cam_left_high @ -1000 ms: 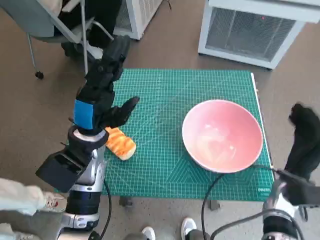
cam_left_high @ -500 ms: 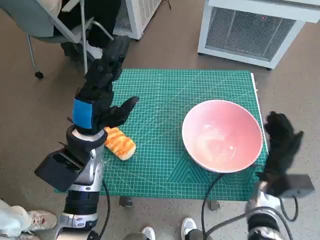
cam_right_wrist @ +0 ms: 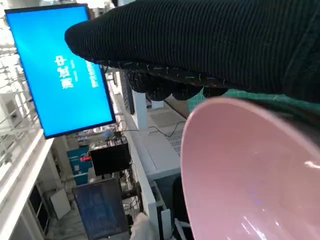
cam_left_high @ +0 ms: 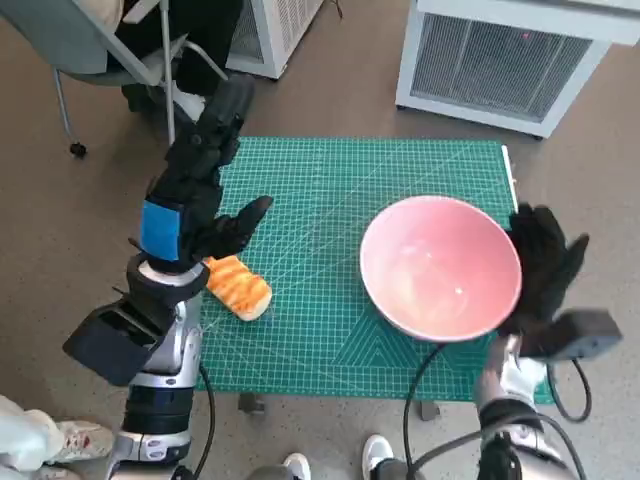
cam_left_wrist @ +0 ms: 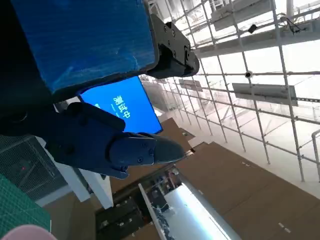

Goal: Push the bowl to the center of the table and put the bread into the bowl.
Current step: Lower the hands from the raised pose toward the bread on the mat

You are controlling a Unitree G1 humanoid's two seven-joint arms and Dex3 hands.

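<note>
The pink bowl (cam_left_high: 441,268) sits on the green cutting mat (cam_left_high: 330,190) that covers the counter (cam_left_high: 515,170), lying toward the mat's right side, its rim close to the mat's right edge and its inside bare. The right hand (cam_left_high: 543,262), in its black knitted glove, stands upright just beside the bowl's right rim with its fingers spread apart and holding nothing; in the head view it looks to be touching the rim, and the right wrist view shows the glove (cam_right_wrist: 210,45) lying right against the bowl's pink wall (cam_right_wrist: 240,175), with a strip of the green mat between them. The bread (cam_left_high: 237,286), orange with pale stripes, lies on the mat well apart from the bowl, to the bowl's left near the mat's left edge. The left hand (cam_left_high: 195,195), black with blue tape on its back, is raised above the mat just beyond the bread on the side away from the bowl, its fingers stretched out and apart, gripping nothing and clear of the bread. A small arc of the bowl (cam_left_wrist: 27,232) shows in a corner of the left wrist view, next to the mat, with the black fingers (cam_left_wrist: 125,150) above it. Behind the bowl, past the counter's far edge, a white grilled unit (cam_left_high: 500,60) stands on the floor, and a chair (cam_left_high: 100,50) stands off beyond the far left corner of the mat.
</note>
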